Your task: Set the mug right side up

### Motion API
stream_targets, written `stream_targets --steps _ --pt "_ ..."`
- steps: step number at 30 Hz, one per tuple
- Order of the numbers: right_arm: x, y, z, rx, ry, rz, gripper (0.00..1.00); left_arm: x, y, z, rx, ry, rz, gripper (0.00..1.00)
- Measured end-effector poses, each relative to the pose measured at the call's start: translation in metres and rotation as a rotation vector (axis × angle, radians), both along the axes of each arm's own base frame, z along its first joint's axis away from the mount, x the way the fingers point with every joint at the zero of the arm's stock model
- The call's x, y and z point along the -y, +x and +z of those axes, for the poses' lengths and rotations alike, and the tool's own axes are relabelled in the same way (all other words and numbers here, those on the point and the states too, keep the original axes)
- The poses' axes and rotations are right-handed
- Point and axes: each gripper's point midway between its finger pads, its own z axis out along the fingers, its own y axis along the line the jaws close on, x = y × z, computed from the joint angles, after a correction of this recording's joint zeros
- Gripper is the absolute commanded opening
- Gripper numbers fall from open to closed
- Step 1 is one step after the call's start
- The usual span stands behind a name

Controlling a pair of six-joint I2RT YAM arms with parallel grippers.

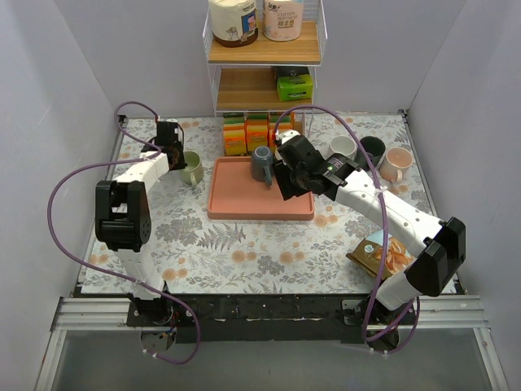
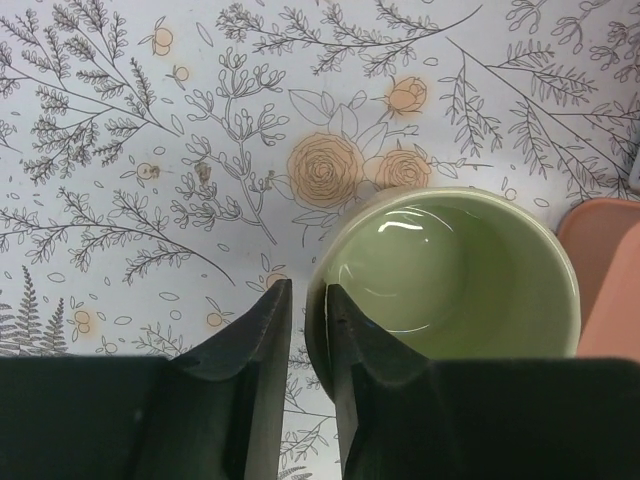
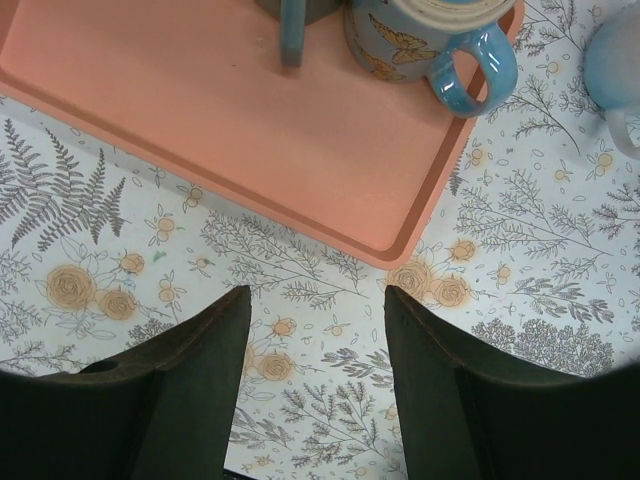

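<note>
Mug [image 1: 192, 167] of pale green stands mouth-up on the floral tabletop [image 1: 244, 244], just left of the salmon tray [image 1: 244, 208]. The left jaws are opening around its rim wall on the side away from the tray, one inside the cup and one outside (only the wall is in the thin gap). The right jaws hang spread wide and empty over the tabletop just off the tray's edge, near a butterfly cup [image 3: 420, 30] on the tray

Pale green mug [image 1: 193, 169] upright, mouth up, empty; stands on floral cloth [image 1: 244, 244] beside pink tray [image 1: 244, 204].
</note>
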Motion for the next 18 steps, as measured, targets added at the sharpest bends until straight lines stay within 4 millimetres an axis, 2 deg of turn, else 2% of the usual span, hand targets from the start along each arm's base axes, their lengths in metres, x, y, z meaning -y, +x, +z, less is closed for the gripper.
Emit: stream_targets --steps 3,4,5,7,8,10,11,12,15,18 --pt "0.000 0.000 0.000 -0.001 0.001 0.001 0.63 -0.003 0.000 -0.002 -0.006 -0.014 0.002 0.28" --pt "0.000 0.000 0.000 -0.002 0.002 0.001 0.63 -0.004 -0.001 -0.002 -0.008 -0.020 0.003 0.37" --pt "-0.001 0.000 0.000 -0.002 0.003 0.000 0.63 -0.003 -0.002 -0.003 -0.012 -0.027 0.002 0.43" --pt "-0.001 -0.001 0.001 -0.006 0.009 -0.004 0.63 -0.002 -0.003 -0.004 -0.020 -0.041 0.002 0.49" --pt "-0.001 -0.001 0.002 -0.009 0.012 -0.007 0.63 -0.001 -0.004 -0.005 -0.022 -0.051 0.004 0.60" --pt "-0.002 -0.002 0.004 -0.012 0.020 -0.010 0.64 0.002 -0.005 -0.003 -0.022 -0.073 0.006 0.72" --pt "-0.003 -0.002 0.006 -0.013 0.025 -0.010 0.64 0.004 -0.006 0.000 -0.018 -0.082 0.003 0.81" --pt "-0.003 -0.003 0.006 -0.016 0.031 -0.011 0.64 0.006 -0.007 0.003 -0.013 -0.092 0.001 0.85" --pt "-0.004 -0.004 0.007 -0.024 0.044 -0.018 0.64 0.012 -0.008 0.026 0.034 -0.132 -0.006 0.93" --pt "-0.003 -0.005 0.009 -0.023 0.053 -0.024 0.64 0.018 -0.010 0.063 0.116 -0.174 -0.016 0.98"
